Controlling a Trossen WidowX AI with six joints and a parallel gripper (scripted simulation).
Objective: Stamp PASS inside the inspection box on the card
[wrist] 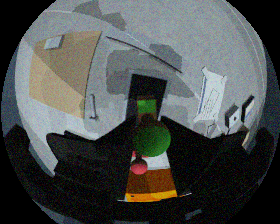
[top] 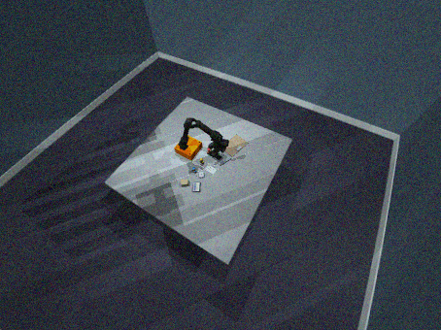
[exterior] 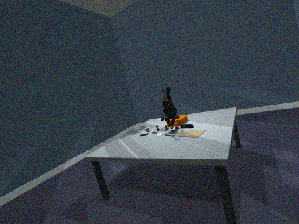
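Note:
My gripper point(top: 217, 157) point(exterior: 172, 126) point(wrist: 148, 119) is shut on a stamp with a green knob point(wrist: 152, 140) and a green-topped block point(wrist: 146, 106). The stamp is over the dark ink pad point(wrist: 149, 83), low above the bench; whether its face touches the pad cannot be told. The pad's lid point(wrist: 118, 62) is open behind it. The white card point(top: 211, 169) point(wrist: 212, 95) lies to the right in the wrist view, with lines of print on it; its inspection box cannot be made out. The stamp's printing face is hidden.
A red-knobbed stamp point(exterior: 176, 125) point(wrist: 139, 166) stands near the gripper. Yellow point(top: 202, 160) and blue point(top: 193, 170) stamps stand near the card. A tan sheet point(top: 236, 145) point(wrist: 65, 75), a tan block point(top: 185, 182) and a blue-white item point(top: 196, 186) lie around.

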